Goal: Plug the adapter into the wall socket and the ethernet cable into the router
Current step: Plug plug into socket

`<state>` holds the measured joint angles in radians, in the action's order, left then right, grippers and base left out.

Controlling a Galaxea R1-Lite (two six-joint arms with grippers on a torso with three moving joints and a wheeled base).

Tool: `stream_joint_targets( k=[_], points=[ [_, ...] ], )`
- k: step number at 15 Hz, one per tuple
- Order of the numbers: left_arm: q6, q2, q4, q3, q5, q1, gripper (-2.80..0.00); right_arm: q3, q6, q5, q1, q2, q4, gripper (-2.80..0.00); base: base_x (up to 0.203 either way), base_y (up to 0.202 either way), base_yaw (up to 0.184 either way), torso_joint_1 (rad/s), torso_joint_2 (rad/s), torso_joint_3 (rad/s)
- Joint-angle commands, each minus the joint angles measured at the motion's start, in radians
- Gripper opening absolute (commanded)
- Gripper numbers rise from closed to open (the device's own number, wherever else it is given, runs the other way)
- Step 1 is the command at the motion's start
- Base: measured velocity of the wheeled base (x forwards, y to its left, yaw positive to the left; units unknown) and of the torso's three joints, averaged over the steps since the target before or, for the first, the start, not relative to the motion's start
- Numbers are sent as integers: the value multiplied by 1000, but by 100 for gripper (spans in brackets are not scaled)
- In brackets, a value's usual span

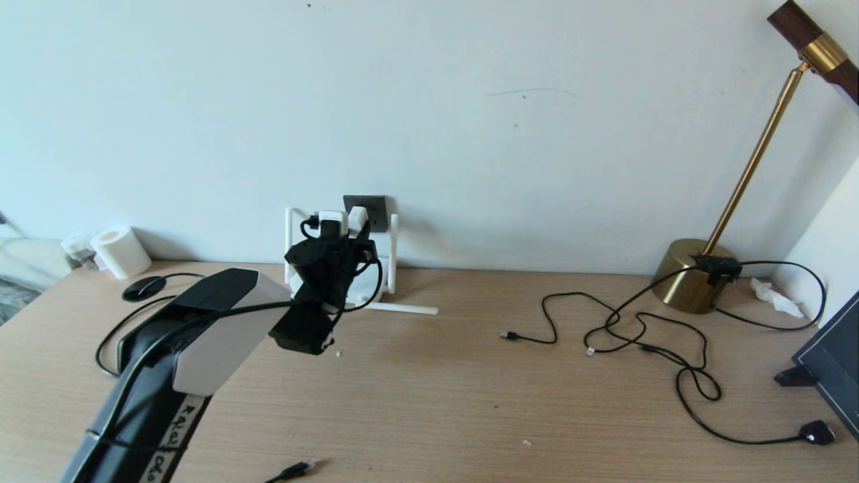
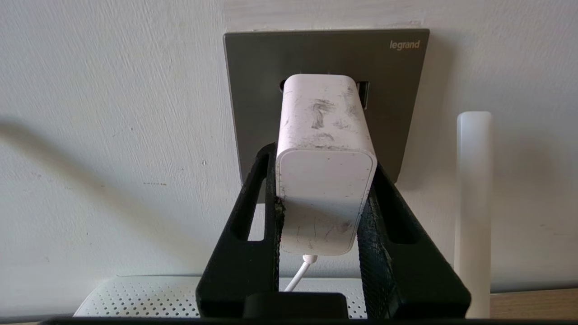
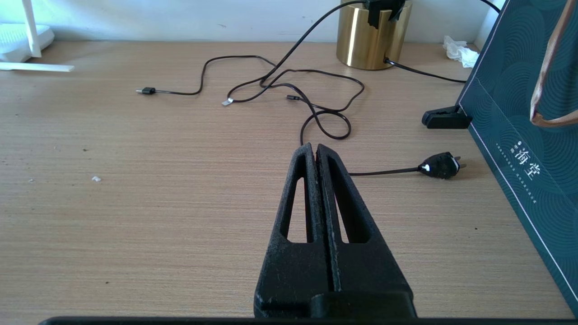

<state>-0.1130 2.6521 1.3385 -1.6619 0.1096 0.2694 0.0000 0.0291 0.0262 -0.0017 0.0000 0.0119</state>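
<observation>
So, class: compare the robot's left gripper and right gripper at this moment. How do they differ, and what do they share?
The left gripper is raised at the wall socket; the right gripper hangs low over the table. The left gripper clamps the adapter between its fingers; the right gripper holds nothing, its fingers pressed together. Both have black, slotted fingers.

- The right gripper (image 3: pixel 316 151) hangs low over the wooden desk (image 3: pixel 135 203), fingers pressed together, holding nothing
- thin black cables (image 3: pixel 289 90) loop beyond it; a black plug (image 3: pixel 440 165) lies near a teal bag (image 3: pixel 519 117)
- a brass lamp base (image 3: pixel 372 38) stands by the wall; the router (image 3: pixel 18 40) shows at the far corner
</observation>
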Motion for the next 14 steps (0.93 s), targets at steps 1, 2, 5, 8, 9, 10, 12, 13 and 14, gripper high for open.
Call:
stream_joint_targets(
  k=[1,2,5,8,9,10,12,13,14],
  points=[
    [-1,0,7,-4,1,-1,-280,0,0,0,0,0,0,-280,0,0,0,0,0,0],
    [-1,2,7,-4,1,-1,-280,0,0,0,0,0,0,-280,0,0,0,0,0,0],
    [-1,3,5,-9,0,-1,-280,0,0,0,0,0,0,-280,0,0,0,0,0,0],
    [-1,8,4,-11,-2,-1,-280,0,0,0,0,0,0,-280,0,0,0,0,0,0],
    [-1,11,4,-18,-3,-2,-280,0,0,0,0,0,0,-280,0,0,0,0,0,0],
    [-1,15,1,-32,-4,-3,-280,0,0,0,0,0,0,-280,0,0,0,0,0,0],
    [-1,17,-8,-39,-5,-4,-280,0,0,0,0,0,0,-280,0,0,0,0,0,0],
    [-1,18,-9,-48,-5,-4,-280,0,0,0,0,0,0,-280,0,0,0,0,0,0],
    [-1,20,-10,-56,-5,-4,-280,0,0,0,0,0,0,-280,0,0,0,0,0,0]
  ],
)
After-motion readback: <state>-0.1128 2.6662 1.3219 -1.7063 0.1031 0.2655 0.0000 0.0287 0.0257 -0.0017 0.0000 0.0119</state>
